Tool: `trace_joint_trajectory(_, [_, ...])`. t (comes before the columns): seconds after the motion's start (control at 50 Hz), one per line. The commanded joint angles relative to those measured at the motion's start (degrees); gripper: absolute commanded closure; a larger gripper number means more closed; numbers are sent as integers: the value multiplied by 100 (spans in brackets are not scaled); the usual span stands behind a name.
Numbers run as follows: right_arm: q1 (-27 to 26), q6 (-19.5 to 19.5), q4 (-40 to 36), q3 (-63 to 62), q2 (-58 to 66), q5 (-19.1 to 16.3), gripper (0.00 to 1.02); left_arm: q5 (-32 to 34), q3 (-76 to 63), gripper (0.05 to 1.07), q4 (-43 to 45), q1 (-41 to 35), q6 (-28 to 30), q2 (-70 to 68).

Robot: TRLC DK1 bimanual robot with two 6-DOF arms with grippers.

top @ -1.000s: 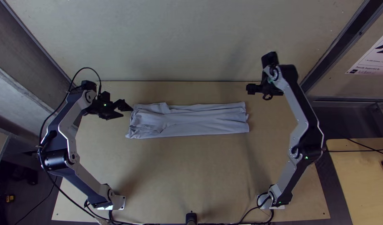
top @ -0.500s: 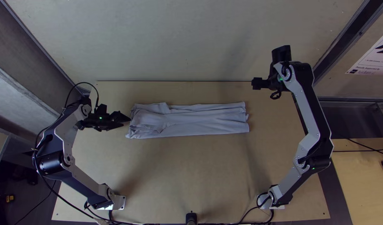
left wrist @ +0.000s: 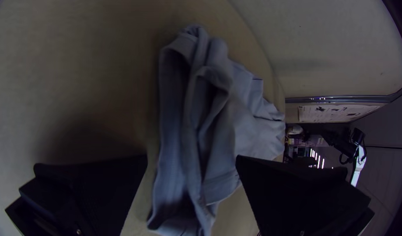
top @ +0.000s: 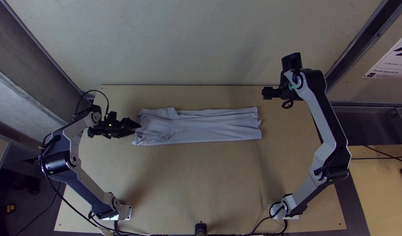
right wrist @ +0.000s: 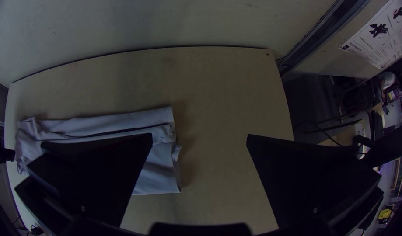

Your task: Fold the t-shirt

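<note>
From where I stand, the t-shirt (top: 214,126) lies across the far half of the table (top: 192,185) as a long, narrow strip, its end near the right arm fairly square, its other end looser, with creases and layers gaping a little. The left gripper (left wrist: 191,157) is right at that loose end, its fingers spread wide with nothing pinched between them; whether they touch the fabric I can't tell. The right gripper (right wrist: 200,135) is also spread and empty, held beyond the square end, well clear of the cloth. I'd judge the strip is made and the job now is to take the loose end and fold it back along the length, or at least tidy it first. To do that well, the left gripper wants to go low, one finger sliding under the bottom layer and the other over the top, so that the whole stack is caught before it closes; a shallow bite would likely peel up just the upper layer and open the fold. Then a small lift, a slow, low carry towards the square end, edges kept in line, and a release close to the fabric. If the strip skids, the right gripper could steady the square end.
</note>
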Motion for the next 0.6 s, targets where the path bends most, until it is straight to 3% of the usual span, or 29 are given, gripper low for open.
trace_joint_trajectory(0.0, [68,-55,-33,-142,-153,65,4,61,-56,10,14,-268,-251,268])
trace_joint_trajectory(0.28, [156,7,-15,-336,-171,65,3,-9,155,10,542,-1130,-1165,277])
trace_joint_trajectory(0.58, [235,86,2,-432,-233,65,3,-1485,339,10,876,-2369,-1815,409])
